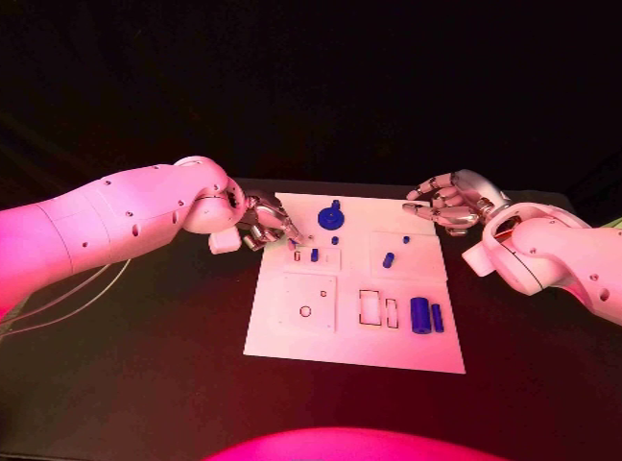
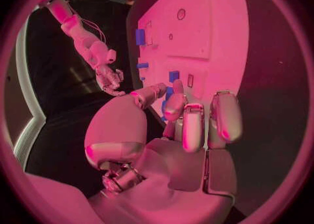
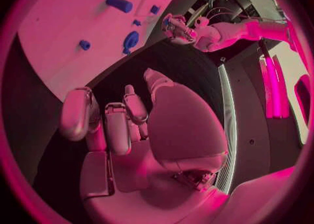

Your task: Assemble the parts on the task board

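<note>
Here the board (image 1: pixel 311 331) lies in the middle of the black bench (image 1: pixel 145 384), and the work looks to be at an early stage: most blue parts sit loose or in their places on the plate, not yet brought together. The left robot hand (image 1: pixel 263 226) hangs over the board's far left corner, fingers curled down beside a small peg (image 1: pixel 314 254); in the left wrist view a blue piece (image 2: pixel 169 94) shows right at the fingertips (image 2: pixel 175 106), but whether it is pinched or only close I cannot tell. The right robot hand (image 1: pixel 449 204) hovers off the board's far right corner, fingers curled in on nothing, well apart from any part. My reading is that the left hand is at a pick or a placing near that corner, and the next move calls for a fine, steady lowering so the piece meets its slot squarely and does not tip. Around it: a round knob-like part (image 1: pixel 332 216) stands at the far edge just beside the left fingers, a short peg (image 1: pixel 389 259) lies tilted toward the right of the board, and two cylinders (image 1: pixel 426 315) lie side by side near the right edge, next to rectangular recesses (image 1: pixel 377 309). A round hole (image 1: pixel 305 311) lies in the near left panel. The small peg is the nearest thing that the left fingers could knock; the right arm is clear.
</note>
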You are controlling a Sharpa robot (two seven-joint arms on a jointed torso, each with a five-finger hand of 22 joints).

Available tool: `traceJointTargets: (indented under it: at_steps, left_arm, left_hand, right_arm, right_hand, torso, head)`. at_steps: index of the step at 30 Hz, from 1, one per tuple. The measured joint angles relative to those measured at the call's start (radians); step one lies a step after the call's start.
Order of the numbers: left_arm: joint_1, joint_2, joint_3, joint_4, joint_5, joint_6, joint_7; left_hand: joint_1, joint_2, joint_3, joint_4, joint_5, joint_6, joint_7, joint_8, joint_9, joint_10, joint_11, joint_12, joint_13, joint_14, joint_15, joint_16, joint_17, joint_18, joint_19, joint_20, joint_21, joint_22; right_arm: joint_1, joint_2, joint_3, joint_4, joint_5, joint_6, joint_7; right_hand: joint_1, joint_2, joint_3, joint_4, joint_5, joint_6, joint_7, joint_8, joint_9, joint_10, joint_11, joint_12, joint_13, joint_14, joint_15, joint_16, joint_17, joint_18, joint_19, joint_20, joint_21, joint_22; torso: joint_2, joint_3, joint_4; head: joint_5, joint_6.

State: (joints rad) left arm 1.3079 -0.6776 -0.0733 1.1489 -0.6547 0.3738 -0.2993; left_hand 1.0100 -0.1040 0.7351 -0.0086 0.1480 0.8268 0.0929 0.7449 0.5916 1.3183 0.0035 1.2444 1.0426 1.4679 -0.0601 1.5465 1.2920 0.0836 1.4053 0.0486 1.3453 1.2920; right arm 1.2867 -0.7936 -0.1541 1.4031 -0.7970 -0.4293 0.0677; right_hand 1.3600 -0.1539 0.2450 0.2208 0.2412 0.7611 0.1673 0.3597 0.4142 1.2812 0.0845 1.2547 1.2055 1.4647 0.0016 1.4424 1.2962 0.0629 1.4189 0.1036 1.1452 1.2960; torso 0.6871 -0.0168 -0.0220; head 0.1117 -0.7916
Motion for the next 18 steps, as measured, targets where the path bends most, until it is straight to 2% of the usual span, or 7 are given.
traceJointTargets:
  at_steps: [2, 5, 8, 9, 11, 15, 18]
  left_arm:
    - [-0.004, -0.007, 0.0, 0.004, 0.014, 0.005, 0.052]
    - [-0.01, -0.02, 0.0, 0.013, 0.033, 0.01, 0.132]
    - [-0.017, -0.032, 0.0, 0.022, 0.052, 0.015, 0.19]
    - [-0.018, -0.036, 0.0, 0.024, 0.057, 0.018, 0.202]
    - [-0.021, -0.043, 0.0, 0.027, 0.065, 0.026, 0.221]
    - [-0.025, -0.051, 0.0, 0.032, 0.073, 0.049, 0.239]
    - [-0.027, -0.054, 0.0, 0.035, 0.076, 0.069, 0.246]
  left_hand:
    - [0.002, 0.003, 0.0, 0.0, -0.012, -0.004, 0.003, 0.0, 0.0, 0.0, 0.0, -0.011, -0.007, -0.005, 0.005, 0.0, 0.0, 0.0, 0.0, 0.0, 0.0, 0.0]
    - [0.016, 0.002, 0.0, 0.0, -0.036, -0.005, 0.005, -0.008, 0.0, 0.0, 0.0, -0.011, -0.009, -0.005, 0.005, 0.0, 0.0, 0.0, -0.005, 0.005, 0.0, 0.0]
    - [0.022, 0.001, 0.0, 0.0, -0.039, -0.005, 0.005, -0.017, 0.0, 0.0, 0.0, -0.011, -0.009, -0.005, 0.005, 0.0, 0.0, 0.0, -0.005, 0.005, 0.0, 0.0]
    - [0.022, 0.001, 0.0, 0.0, -0.046, -0.005, 0.005, -0.018, 0.0, 0.0, 0.0, -0.011, -0.009, -0.005, 0.005, 0.0, 0.0, 0.0, -0.005, 0.005, 0.0, 0.0]
    - [0.023, 0.002, 0.0, 0.0, -0.05, -0.005, 0.005, -0.022, 0.0, 0.0, 0.0, -0.011, -0.009, -0.005, 0.005, 0.0, 0.0, 0.0, -0.005, 0.005, 0.0, 0.0]
    - [0.023, 0.002, 0.0, 0.0, -0.05, -0.005, 0.005, -0.023, 0.0, 0.0, 0.0, -0.011, -0.009, -0.005, 0.005, 0.0, 0.0, 0.0, -0.005, 0.005, 0.0, 0.0]
    - [0.023, 0.002, 0.0, 0.0, -0.05, -0.005, 0.005, -0.023, 0.0, 0.0, 0.0, -0.011, -0.01, -0.005, 0.005, 0.0, 0.0, 0.0, -0.005, 0.005, 0.0, 0.0]
  right_arm:
    - [0.0, 0.001, 0.0, 0.013, -0.039, 0.011, 0.006]
    - [0.002, 0.006, 0.0, 0.036, -0.11, 0.033, 0.013]
    - [0.006, 0.013, 0.0, 0.057, -0.179, 0.057, 0.016]
    - [0.007, 0.017, 0.0, 0.062, -0.202, 0.065, 0.017]
    - [0.009, 0.028, 0.001, 0.072, -0.249, 0.081, 0.017]
    - [0.009, 0.052, 0.001, 0.081, -0.329, 0.105, 0.008]
    - [0.01, 0.073, 0.0, 0.086, -0.388, 0.113, -0.004]
  right_hand:
    - [0.031, 0.004, 0.019, -0.018, 0.0, -0.005, 0.005, 0.0, -0.007, -0.021, 0.003, 0.0, -0.004, 0.0, 0.0, 0.0, 0.0, 0.0, 0.0, 0.0, -0.007, 0.0]
    - [0.066, -0.006, 0.122, -0.058, 0.0, -0.007, 0.007, -0.01, -0.028, -0.029, 0.001, -0.012, -0.016, 0.0, 0.0, -0.012, 0.0, 0.001, -0.005, 0.005, -0.015, 0.0]
    - [0.062, -0.009, 0.21, -0.092, 0.0, -0.006, 0.007, -0.053, -0.049, -0.029, 0.001, -0.012, -0.021, 0.0, 0.0, -0.012, 0.0, 0.007, -0.007, 0.004, -0.015, 0.0]
    - [0.047, -0.025, 0.235, -0.1, 0.0, -0.003, 0.003, -0.06, -0.051, -0.029, 0.001, -0.012, -0.021, 0.0, 0.0, -0.012, 0.0, 0.007, -0.007, 0.003, -0.015, 0.0]
    - [0.045, -0.027, 0.257, -0.113, 0.0, 0.001, -0.001, -0.061, -0.057, -0.029, 0.001, -0.012, -0.022, 0.0, 0.0, -0.012, 0.0, 0.007, -0.007, 0.003, -0.015, 0.0]
    - [0.034, -0.037, 0.314, -0.147, 0.0, 0.005, -0.005, -0.095, -0.067, -0.029, 0.001, -0.012, -0.021, 0.0, 0.0, -0.012, 0.0, 0.007, -0.01, 0.0, -0.014, 0.0]
    - [0.027, -0.044, 0.369, -0.181, 0.0, 0.015, -0.016, -0.122, -0.078, -0.022, -0.017, -0.012, -0.021, -0.012, -0.013, -0.012, 0.0, 0.007, -0.01, -0.001, -0.013, 0.0]
  torso:
    - [0.0, 0.0, 0.0002]
    - [-0.001, 0.0, 0.0004]
    - [-0.001, -0.0003, 0.001]
    - [-0.001, -0.0005, 0.0011]
    - [-0.001, -0.0005, 0.0012]
    - [-0.001, -0.0011, 0.0012]
    - [-0.001, -0.0017, 0.0016]
  head:
    - [-0.001, 0.002]
    - [-0.003, 0.005]
    - [-0.005, 0.009]
    - [-0.006, 0.009]
    - [-0.007, 0.012]
    - [-0.01, 0.016]
    - [-0.011, 0.019]
